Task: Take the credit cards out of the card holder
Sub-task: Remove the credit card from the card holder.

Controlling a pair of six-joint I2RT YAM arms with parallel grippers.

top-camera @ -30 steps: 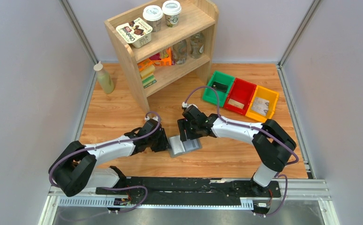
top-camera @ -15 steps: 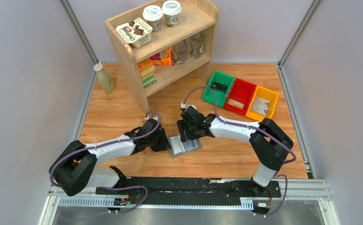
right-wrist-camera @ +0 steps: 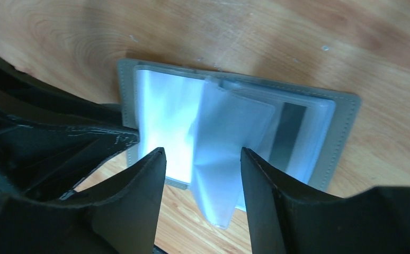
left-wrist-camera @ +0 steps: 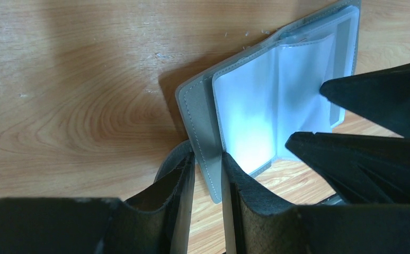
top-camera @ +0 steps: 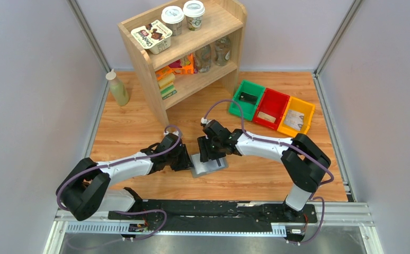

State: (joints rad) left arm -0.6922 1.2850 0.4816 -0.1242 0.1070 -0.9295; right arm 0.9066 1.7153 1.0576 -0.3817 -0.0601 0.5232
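Right, the card holder (top-camera: pixel 211 166) lies open on the wooden table (top-camera: pixel 139 121), grey cover down, between the two grippers. The left gripper (left-wrist-camera: pixel 208 165) has its jaws almost closed, pinching the cover's edge near a corner. The pale pockets (left-wrist-camera: pixel 256 106) spread out just past its tips. The right gripper (right-wrist-camera: pixel 202 154) has its jaws well apart and grips nothing. A loose clear pocket leaf (right-wrist-camera: pixel 229 153) bulges up in the gap between them; whether it touches either finger cannot be told. The credit cards (right-wrist-camera: pixel 292 135) are hard to make out. Only a dark stripe shows through the plastic beyond the right jaws, on the half away from the left gripper, and their number is unclear. In the top view the right gripper hides part of the holder's far side, but most of the holder shows. Well beyond the right jaws stand a green bin (top-camera: pixel 253 84), a red bin (top-camera: pixel 278 93) and a yellow bin (top-camera: pixel 303 101), their contents too small to tell. A wooden shelf (top-camera: pixel 144 74) and a bottle (top-camera: pixel 118 89) sit far past the left jaws.
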